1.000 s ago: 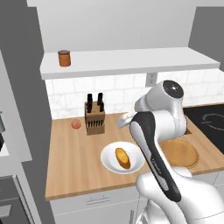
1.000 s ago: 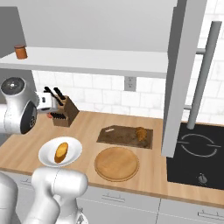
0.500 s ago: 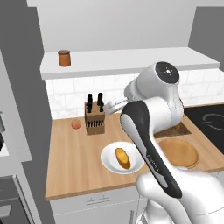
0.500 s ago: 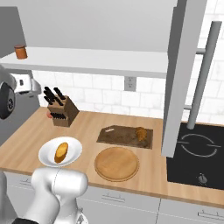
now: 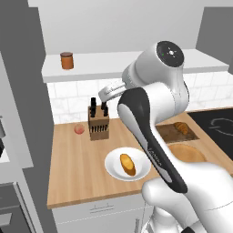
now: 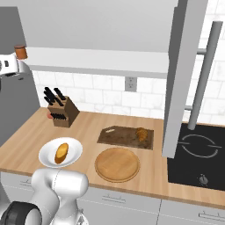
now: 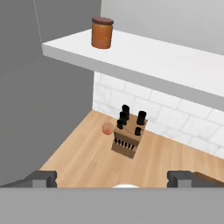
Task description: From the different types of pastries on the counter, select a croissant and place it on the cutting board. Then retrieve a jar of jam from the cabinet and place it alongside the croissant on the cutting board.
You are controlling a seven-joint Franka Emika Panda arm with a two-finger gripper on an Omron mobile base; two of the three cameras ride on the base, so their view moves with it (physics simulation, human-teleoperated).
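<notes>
The brown crescent croissant point(image 5: 181, 128) point(image 6: 141, 133) lies on the dark cutting board point(image 5: 168, 132) point(image 6: 118, 136). An orange-brown jar of jam point(image 5: 67, 60) point(image 6: 20, 52) point(image 7: 102, 32) with a dark lid stands upright at the left end of the cabinet shelf point(image 5: 118, 63) point(image 7: 144, 57). My gripper point(image 5: 104, 94) point(image 7: 113, 180) hangs open and empty above the counter point(image 5: 77, 168), below the shelf and to the right of the jar, well short of it. The golden roll point(image 5: 127, 164) point(image 6: 61, 152) rests on a white plate point(image 5: 140, 173).
A knife block point(image 5: 98, 123) point(image 7: 130, 133) stands against the tiled wall with a small pinkish fruit point(image 5: 79, 129) point(image 7: 108, 128) on its left. A round wooden plate point(image 6: 117, 164) lies in front of the board. A black cooktop point(image 6: 197, 154) is on the right and a tall grey wall on the left.
The arm has lifted and swung left, carrying the open gripper from over the counter up toward the shelf. Croissant, roll and jar have stayed put.
</notes>
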